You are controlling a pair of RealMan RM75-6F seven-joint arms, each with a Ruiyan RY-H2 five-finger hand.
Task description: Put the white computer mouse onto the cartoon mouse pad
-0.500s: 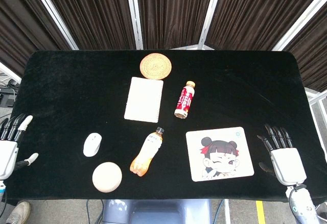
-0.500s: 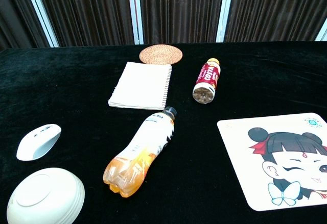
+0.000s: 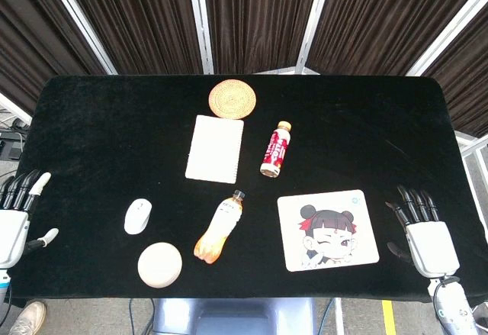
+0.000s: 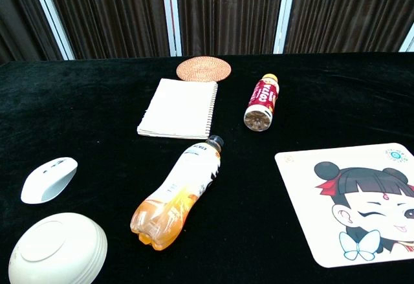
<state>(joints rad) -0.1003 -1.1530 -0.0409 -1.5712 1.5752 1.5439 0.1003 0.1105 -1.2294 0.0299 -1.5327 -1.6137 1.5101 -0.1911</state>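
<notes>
The white computer mouse lies on the black table at the front left. The cartoon mouse pad, printed with a winking girl, lies flat at the front right. My left hand hangs at the table's left edge, fingers apart and holding nothing, well left of the mouse. Over at the right front corner my right hand is also open and empty, just right of the pad. Neither hand appears in the chest view.
An orange drink bottle lies between mouse and pad. A white dome-shaped object sits just in front of the mouse. Further back are a white notebook, a red bottle on its side and a woven coaster.
Both hands have stayed practically where they were in the head view. Nothing on the table has moved.
</notes>
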